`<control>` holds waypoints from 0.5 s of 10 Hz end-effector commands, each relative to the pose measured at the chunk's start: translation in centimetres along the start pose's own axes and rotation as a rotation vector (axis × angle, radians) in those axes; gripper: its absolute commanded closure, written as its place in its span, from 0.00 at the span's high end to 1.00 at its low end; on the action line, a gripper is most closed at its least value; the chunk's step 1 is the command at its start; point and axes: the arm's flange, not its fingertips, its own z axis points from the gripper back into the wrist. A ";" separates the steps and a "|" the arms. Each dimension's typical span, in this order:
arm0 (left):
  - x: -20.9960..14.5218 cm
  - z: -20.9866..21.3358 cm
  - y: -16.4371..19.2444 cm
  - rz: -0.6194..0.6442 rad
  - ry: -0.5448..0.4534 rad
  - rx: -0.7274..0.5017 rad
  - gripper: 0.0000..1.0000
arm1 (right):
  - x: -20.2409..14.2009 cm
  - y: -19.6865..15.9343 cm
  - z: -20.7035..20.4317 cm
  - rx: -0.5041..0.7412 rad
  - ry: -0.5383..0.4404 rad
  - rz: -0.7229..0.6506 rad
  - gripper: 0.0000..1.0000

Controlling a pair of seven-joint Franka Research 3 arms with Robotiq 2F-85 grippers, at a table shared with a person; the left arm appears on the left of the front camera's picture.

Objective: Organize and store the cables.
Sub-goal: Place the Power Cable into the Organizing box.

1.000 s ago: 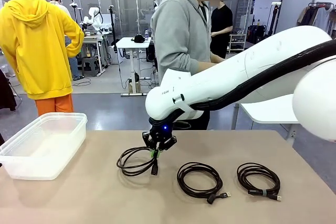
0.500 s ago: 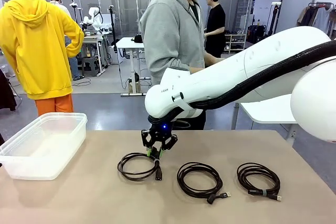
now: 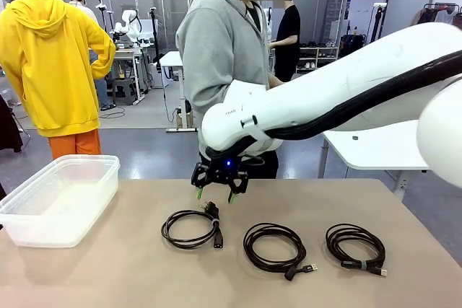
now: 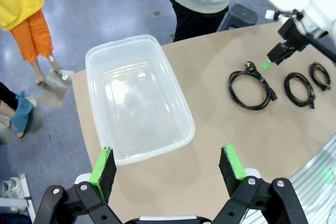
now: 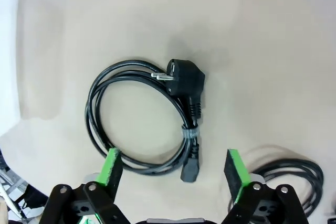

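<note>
I've released: right gripper (image 3: 215, 195) now lifted clear of leftmost cable (image 3: 216, 236), jaws spread, empty. Cable lies flat, one tied round coil, mains plug (image 5: 185, 78) at its rim. Left gripper (image 4: 167, 161) wide open, empty.

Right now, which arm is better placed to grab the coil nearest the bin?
Right: its open tool hangs just above that coil; the left tool is over by the bin, farther off.

Three coiled cables (image 3: 216, 236), one plastic bin (image 3: 50, 230)
</note>
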 end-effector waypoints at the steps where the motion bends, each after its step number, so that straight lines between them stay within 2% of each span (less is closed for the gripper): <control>1: 0.1 0.0 -0.1 -0.002 -0.003 -0.005 1.00 | -2.1 -2.9 3.8 0.007 0.000 0.044 1.00; 4: 0.1 0.0 -0.1 -0.002 -0.003 -0.005 1.00 | -3.8 -10.2 9.9 0.034 -0.046 0.214 1.00; 5: 0.1 0.0 -0.1 -0.002 -0.003 -0.005 1.00 | -4.7 -13.8 12.0 0.057 -0.065 0.279 1.00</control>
